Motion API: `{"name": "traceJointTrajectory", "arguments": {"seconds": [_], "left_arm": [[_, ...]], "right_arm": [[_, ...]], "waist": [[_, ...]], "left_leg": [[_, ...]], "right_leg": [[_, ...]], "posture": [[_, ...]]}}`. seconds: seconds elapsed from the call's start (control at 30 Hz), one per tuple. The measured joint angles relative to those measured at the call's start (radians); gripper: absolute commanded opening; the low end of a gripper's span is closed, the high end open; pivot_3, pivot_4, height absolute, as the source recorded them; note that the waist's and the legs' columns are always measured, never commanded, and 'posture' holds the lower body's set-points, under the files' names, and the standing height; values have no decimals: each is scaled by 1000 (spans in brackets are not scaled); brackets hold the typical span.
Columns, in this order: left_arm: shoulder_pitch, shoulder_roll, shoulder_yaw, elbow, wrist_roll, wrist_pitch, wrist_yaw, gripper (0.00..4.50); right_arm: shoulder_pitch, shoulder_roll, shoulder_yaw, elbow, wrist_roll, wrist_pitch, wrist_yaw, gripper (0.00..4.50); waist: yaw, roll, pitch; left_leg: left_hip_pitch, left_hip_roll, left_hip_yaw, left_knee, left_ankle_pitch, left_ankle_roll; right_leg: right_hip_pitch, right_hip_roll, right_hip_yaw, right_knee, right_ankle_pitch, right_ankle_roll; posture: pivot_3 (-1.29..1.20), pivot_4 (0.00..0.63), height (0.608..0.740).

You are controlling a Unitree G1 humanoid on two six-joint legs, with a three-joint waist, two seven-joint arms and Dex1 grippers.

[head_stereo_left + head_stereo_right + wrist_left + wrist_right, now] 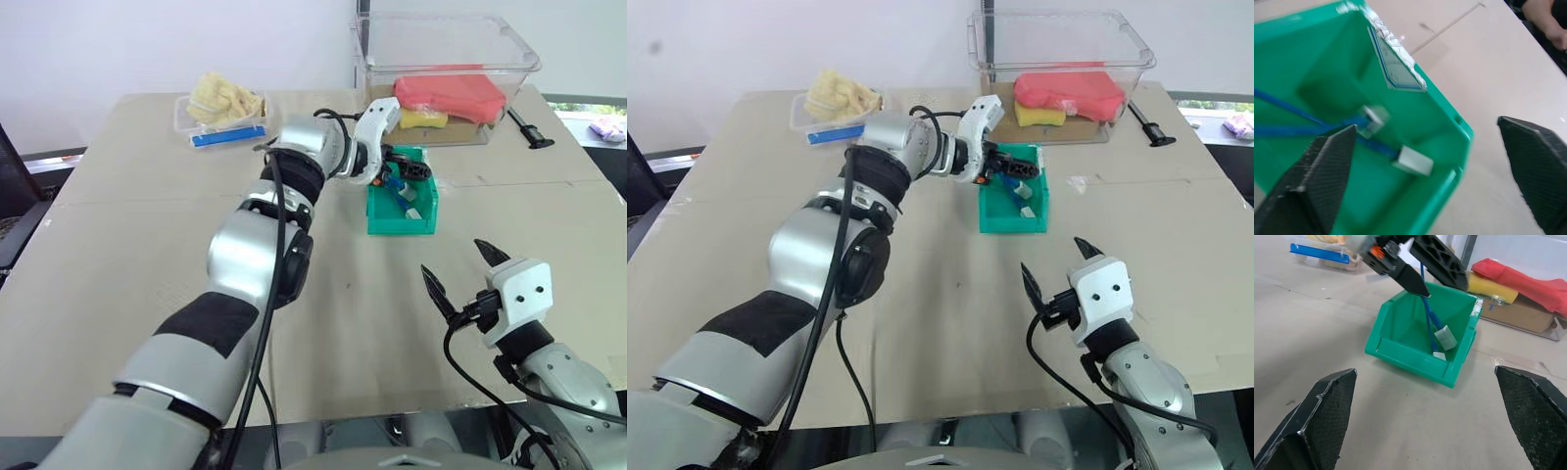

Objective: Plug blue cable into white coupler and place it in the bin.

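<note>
The green bin (402, 224) stands mid-table, just in front of the clear tub. My left gripper (407, 172) hovers over the bin's back edge, pointing down into it, fingers spread wide. The blue cable (1427, 318) runs past the outer side of one of those open fingers down into the bin, and the white coupler (1445, 338) sits on its lower end near the bin floor. In the left wrist view the cable (1283, 105) and coupler (1413, 160) lie inside the bin. My right gripper (454, 257) is nearer to me on the right, above the table, open and holding nothing.
A large clear tub (446, 59) with red and yellow items stands behind the bin. A shallow clear tray (225, 122) with a blue strip is at the back left. A black tool (529, 132) lies right of the tub. A person's hand (1547, 19) is beyond the table edge.
</note>
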Motion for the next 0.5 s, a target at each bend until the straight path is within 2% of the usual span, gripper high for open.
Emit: {"name": "traceJointTrajectory", "arguments": {"seconds": [0.07,0.17,0.27,0.3,0.4,0.5], "left_arm": [[25,32,0,-96,-12,38,-39,4474],[148,91,8,-384,-68,77,-81,4474],[422,130,54,-784,-121,2,-71,4474],[554,171,38,-929,-122,-62,-81,4474],[784,268,13,-1130,-124,-180,-138,4474],[892,312,55,-1248,-189,-210,-180,4474]], "right_arm": [[-6,0,-6,3,5,-2,1,4500],[-17,0,-28,11,25,-8,10,4500],[-29,-6,-75,29,61,-10,35,4500],[-38,-17,-102,39,83,-10,53,4500],[-37,-59,-186,60,143,-12,105,4500],[-44,-106,-256,86,209,-14,168,4500]], "waist": [[-1,0,1],[-4,1,1],[-11,3,0],[-13,3,0],[-4,2,1],[13,2,1]], "left_leg": [[0,1,-1,0,0,0],[1,2,0,0,0,-1],[2,5,3,-2,2,-5],[1,5,3,-2,3,-6],[0,5,4,-1,3,-7],[0,4,4,0,3,-6]], "right_leg": [[0,0,0,1,0,0],[0,0,3,2,2,-3],[-1,0,7,2,3,-5],[-3,0,8,1,3,-5],[-5,0,9,2,3,-5],[-3,-1,7,1,3,-5]], "posture": [[0,150,740],[0,150,740],[0,150,740],[0,150,740],[0,150,740],[0,150,740]]}}
